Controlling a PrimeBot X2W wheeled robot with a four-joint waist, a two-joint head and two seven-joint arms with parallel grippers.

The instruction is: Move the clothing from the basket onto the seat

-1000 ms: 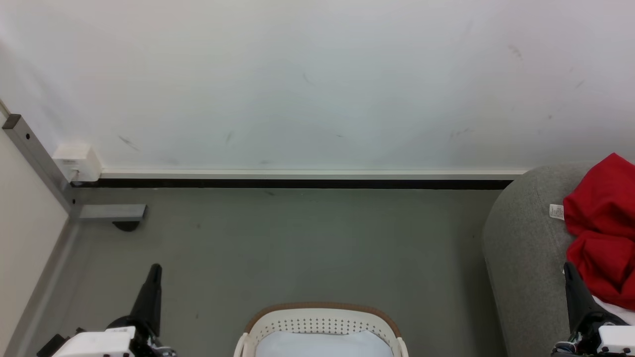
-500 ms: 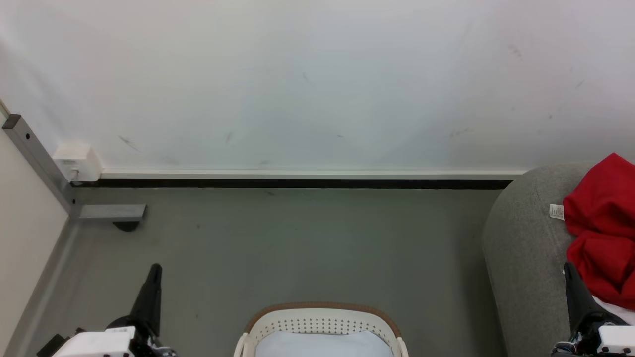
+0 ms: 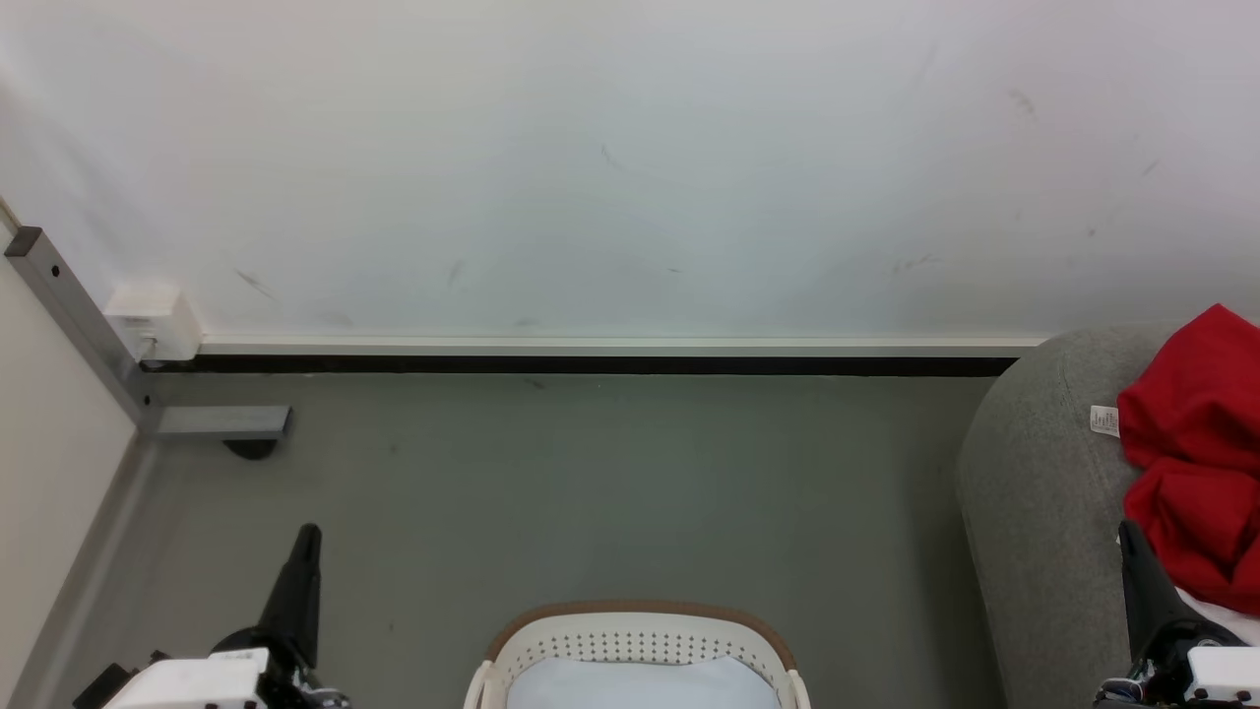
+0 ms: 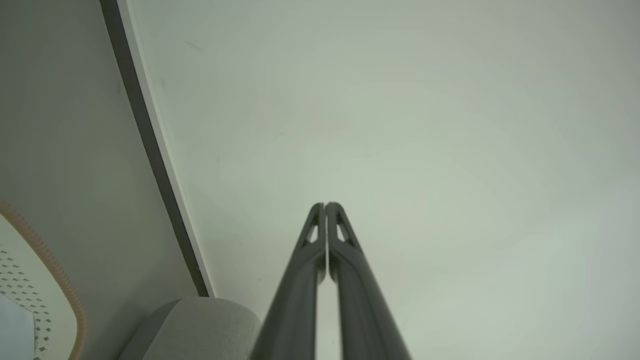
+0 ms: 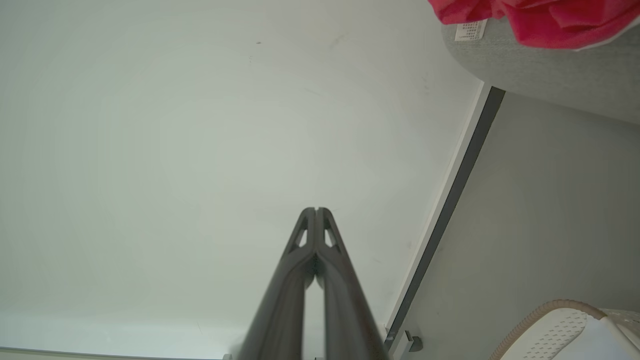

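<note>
Two big surfaces first: pale wall [image 3: 630, 148] over grey floor [image 3: 591, 492], dark skirting strip [image 3: 591, 364] between.

Next the seat [image 3: 1034, 512]: grey, rounded corner, at the right of the head view, cut off by the right edge. The clothing [image 3: 1196, 443] lies on it, a red heap with its long axis running up and down that view. The frame cuts it too, so you can't count garments. A white label [image 3: 1104, 420] rests on the seat just left of the heap.

The basket [image 3: 640, 608] stands on the floor at bottom centre, between the two arms, well apart from the seat. You get its far rim and holed wall; the bottom edge cuts off the rest. A pale patch [image 3: 640, 684] shows inside, lining or cloth, can't tell. No red in the part you can see.

Right gripper [image 3: 1127, 532]: fingers pressed together, empty, tip just beside the heap's lower left; touching or not, can't tell. Left gripper [image 3: 308, 537]: same, closed on nothing, over bare floor, well apart from everything.

Key relation: both finger pairs point at the wall, and the basket's inside lies back of their tips, toward the robot. My read: the job looks near done, but check the hidden part of the basket. If something's left, the right arm is nearer the seat.
</note>
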